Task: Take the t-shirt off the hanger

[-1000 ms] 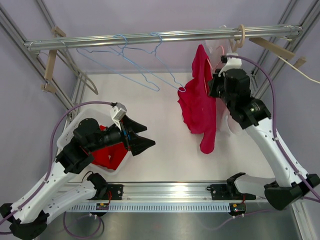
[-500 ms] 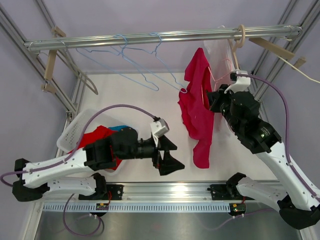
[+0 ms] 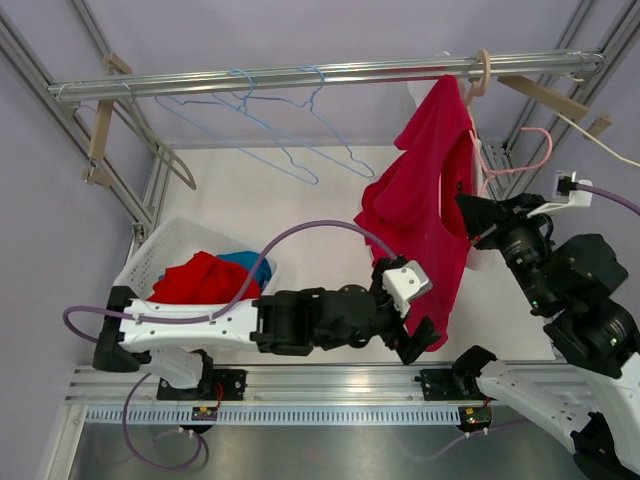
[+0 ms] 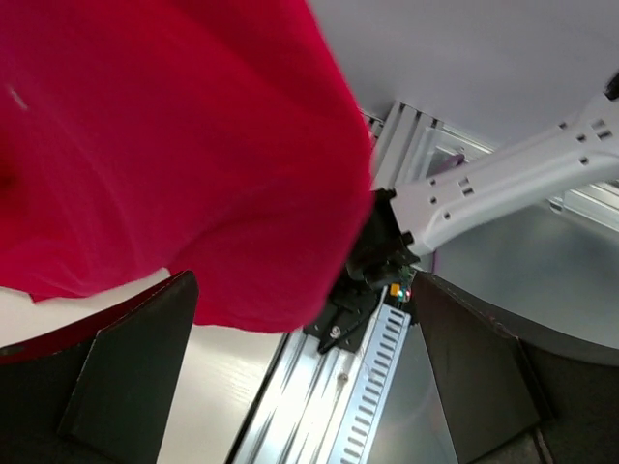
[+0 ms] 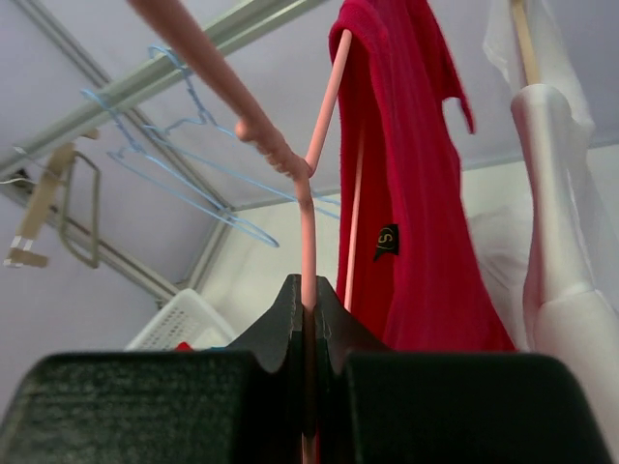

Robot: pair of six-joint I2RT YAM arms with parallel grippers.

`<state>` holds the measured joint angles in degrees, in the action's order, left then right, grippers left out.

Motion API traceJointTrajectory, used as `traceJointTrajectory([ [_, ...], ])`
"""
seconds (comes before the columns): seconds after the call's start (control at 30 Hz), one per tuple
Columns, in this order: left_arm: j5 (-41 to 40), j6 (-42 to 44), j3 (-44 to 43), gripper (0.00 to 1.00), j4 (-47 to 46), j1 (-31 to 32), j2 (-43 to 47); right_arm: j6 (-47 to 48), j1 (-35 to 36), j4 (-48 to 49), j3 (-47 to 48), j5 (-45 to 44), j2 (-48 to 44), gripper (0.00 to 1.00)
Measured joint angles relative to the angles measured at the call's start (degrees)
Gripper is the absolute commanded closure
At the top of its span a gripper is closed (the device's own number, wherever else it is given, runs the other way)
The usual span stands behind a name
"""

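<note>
Top external view: the t-shirt (image 3: 420, 200) hangs from near the rail (image 3: 300, 75) down over the right half of the counter (image 3: 300, 220), draped on a pink hanger (image 3: 530, 150).
Right pincer (image 5: 308, 300): clamped on the hanger's pink wire, just below its twisted neck.
Left pincer (image 3: 415, 338): jaws wide apart, holding nothing, at the shirt's lower hem; in the left wrist view red cloth hangs between the fingers.
Step in hand: as I judge it, taking the hem so you can draw the shirt off.
How to do it well: bring the open jaws over a full fold of hem, not a single edge, before you close. Keep the right grip steady so the hanger does not swing. Pull down and away toward one shoulder first; a straight tug may catch the collar on the wire. Mind the white garment (image 5: 561, 319) hanging just beside the shirt.
Hanger hook: you cannot tell from these views whether it sits on the rail.
Count, t-shirts on hangers: one, red.
Count, pink hangers: one.
Count, blue hangers (image 3: 290, 150): two hooks show on the rail; a third cannot be ruled out.
Count, wooden hangers: one at the left end (image 3: 100, 135), one at the right (image 3: 545, 95).
Count, baskets (image 3: 150, 262): one, on the left, holding one red item (image 3: 195, 280) and one blue (image 3: 245, 265).
</note>
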<state>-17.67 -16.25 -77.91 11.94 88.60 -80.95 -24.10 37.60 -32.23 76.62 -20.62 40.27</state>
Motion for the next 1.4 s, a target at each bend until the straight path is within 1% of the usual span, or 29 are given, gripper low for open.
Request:
traceJointTrajectory([
  [0.07, -1.07, 0.63, -2.01, 0.02, -0.94, 0.09, -2.82, -0.96, 0.0, -0.31, 0.26, 1.51, -1.75, 1.0],
  [0.2, -1.84, 1.31, -2.95, 0.07, -2.93, 0.48, -6.36, -2.34, 0.0, -0.74, 0.31, 3.82, -2.97, 1.0],
  [0.3, -1.79, 1.42, -3.28, 0.23, -3.67, 0.66, -7.87, -2.84, 0.02, -0.9, 0.31, 5.16, -3.08, 1.0],
  [0.33, -1.6, 1.4, -3.74, 0.38, -3.8, 0.66, -8.41, -2.93, 0.02, -0.9, 0.31, 5.33, -3.08, 1.0],
  [0.4, -1.33, 1.51, -4.63, 0.57, -4.52, 0.7, -9.29, -3.02, 0.02, -0.92, 0.31, 5.49, -3.08, 1.0],
  [0.43, -1.22, 1.53, -4.68, 0.73, -4.85, 0.79, -9.4, -3.04, 0.0, -0.92, 0.31, 5.57, -3.08, 1.0],
  [0.5, -1.16, 1.2, -4.68, 0.88, -5.2, 1.16, -9.4, -3.06, 0.02, -0.92, 0.31, 5.75, -3.06, 1.0],
  [0.53, -1.11, 1.11, -4.61, 1.0, -5.44, 1.42, -9.4, -3.06, 0.02, -0.87, 0.31, 5.77, -3.02, 1.0],
  [0.63, -1.09, 0.72, -2.93, 1.0, -6.27, 2.69, -8.72, -3.04, 0.02, 0.0, 0.15, 5.77, -2.51, 1.0],
  [0.83, -2.12, -1.05, 5.62, 1.0, -6.78, 7.26, -4.24, -2.78, 0.2, 5.6, -3.26, 4.94, -0.5, 1.0],
  [0.93, -2.45, -3.04, 9.62, 1.0, -6.95, 10.08, -2.38, -2.25, 0.28, 8.79, -4.81, 3.96, 2.01, 1.0],
  [1.07, -3.58, -4.74, 12.52, 1.0, -7.19, 12.98, -1.99, -0.85, 0.5, 11.89, -5.11, 3.19, 5.95, 1.0],
  [1.2, -5.33, -6.75, 16.0, 1.0, -7.78, 13.4, -1.42, 2.49, 0.72, 12.02, -4.02, 3.19, 9.22, 1.0],
  [1.27, -6.38, -7.91, 18.56, 1.0, -7.74, 13.4, -0.7, 4.46, 0.76, 10.6, -3.1, 3.19, 9.73, 1.0],
  [1.4, -7.37, -10.08, 22.64, 1.0, -7.04, 13.4, 1.14, 7.06, 1.03, 6.91, -2.25, 3.63, 6.1, 1.0],
])
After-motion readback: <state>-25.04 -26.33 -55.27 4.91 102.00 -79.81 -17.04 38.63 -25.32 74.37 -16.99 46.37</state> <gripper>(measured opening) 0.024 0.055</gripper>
